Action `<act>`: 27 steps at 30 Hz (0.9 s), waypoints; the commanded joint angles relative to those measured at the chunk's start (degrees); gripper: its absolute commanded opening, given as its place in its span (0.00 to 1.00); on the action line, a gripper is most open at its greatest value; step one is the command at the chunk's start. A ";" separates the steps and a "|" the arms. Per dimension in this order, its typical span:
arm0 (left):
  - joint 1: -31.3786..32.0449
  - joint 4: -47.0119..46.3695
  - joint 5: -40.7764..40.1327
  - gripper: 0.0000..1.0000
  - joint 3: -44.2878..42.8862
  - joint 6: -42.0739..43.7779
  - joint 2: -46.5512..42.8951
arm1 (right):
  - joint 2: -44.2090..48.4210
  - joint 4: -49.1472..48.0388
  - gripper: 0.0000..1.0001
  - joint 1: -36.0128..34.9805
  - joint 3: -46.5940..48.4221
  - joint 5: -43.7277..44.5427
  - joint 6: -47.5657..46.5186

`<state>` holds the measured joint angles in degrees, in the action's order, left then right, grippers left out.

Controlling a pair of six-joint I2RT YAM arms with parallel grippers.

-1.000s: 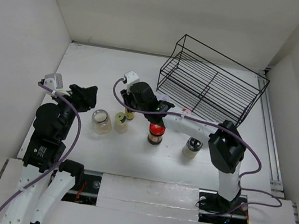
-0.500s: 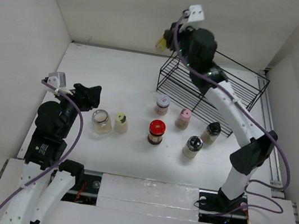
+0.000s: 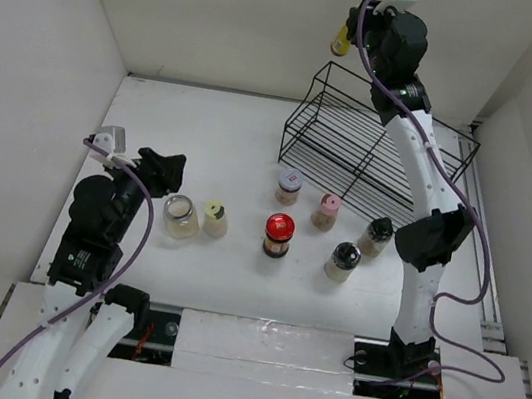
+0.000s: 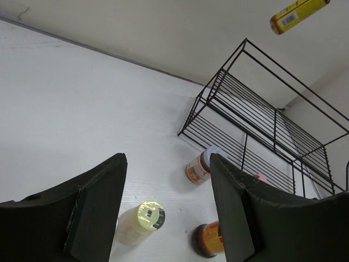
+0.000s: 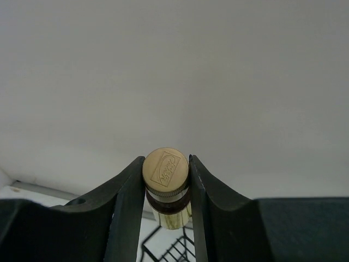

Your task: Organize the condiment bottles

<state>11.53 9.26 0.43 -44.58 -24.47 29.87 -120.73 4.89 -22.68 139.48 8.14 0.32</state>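
Right claw (image 5: 167, 164) has risen clear above the rack (image 3: 354, 158) rim, gripping a yellow bottle (image 3: 341, 41); left claw (image 4: 167, 162) gapes.

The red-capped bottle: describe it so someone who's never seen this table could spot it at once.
From the black wire rack at the far right, look nearer and slightly left. The red-capped bottle stands between the pale-yellow-capped bottle and the nearer black-capped bottle, and alone has a bright red cap.

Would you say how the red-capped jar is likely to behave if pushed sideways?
The red-capped jar looks rigid and squat and stands upright, so a low push would probably slide it rather than tip it. Its round side may let it twist away from a flat contact.
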 commanded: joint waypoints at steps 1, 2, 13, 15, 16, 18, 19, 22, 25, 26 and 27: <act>0.16 -2.92 1.07 0.58 0.19 0.74 0.89 | 0.49 -2.78 0.31 1.40 4.05 -2.42 1.00; 0.16 -2.93 1.07 0.58 0.19 0.74 0.89 | 0.49 -2.78 0.31 1.41 3.52 -2.43 1.00; 0.16 -2.93 1.07 0.58 0.19 0.74 1.42 | 0.57 -2.78 0.31 2.02 -9.12 -3.48 1.00; 0.16 -2.93 1.59 0.58 0.19 0.74 1.42 | 0.58 -3.39 0.31 2.02 -10.98 -3.48 1.00; 0.16 -2.93 1.60 0.58 0.19 0.74 1.42 | 0.58 -3.39 0.31 2.02 -12.81 -3.48 1.00; 0.16 -2.93 1.60 0.58 0.19 1.26 1.94 | 1.20 -3.92 0.31 2.02 -14.49 -3.48 1.00; 0.16 -2.93 2.20 0.58 0.19 1.27 1.95 | 1.20 -4.44 0.31 2.02 -15.80 -3.48 1.00; 0.16 -2.93 2.73 0.59 0.19 1.27 3.09 | 1.20 -4.45 0.31 2.02 -16.70 -3.48 1.00; 0.16 -2.93 2.74 0.59 0.19 1.27 3.62 | 1.20 -4.45 0.32 2.02 -18.80 -3.48 1.00; 0.16 -2.93 3.26 0.61 0.19 1.27 4.14 | 1.20 -4.45 0.34 2.02 -18.81 -3.48 1.00; 0.16 -2.93 3.27 0.61 0.19 1.79 4.15 | 1.20 -4.45 0.42 2.02 -19.59 -3.48 1.00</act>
<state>11.53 8.84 2.35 -44.58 -24.01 33.58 -123.28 4.80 -20.34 120.84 5.30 1.08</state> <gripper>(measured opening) 0.604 0.417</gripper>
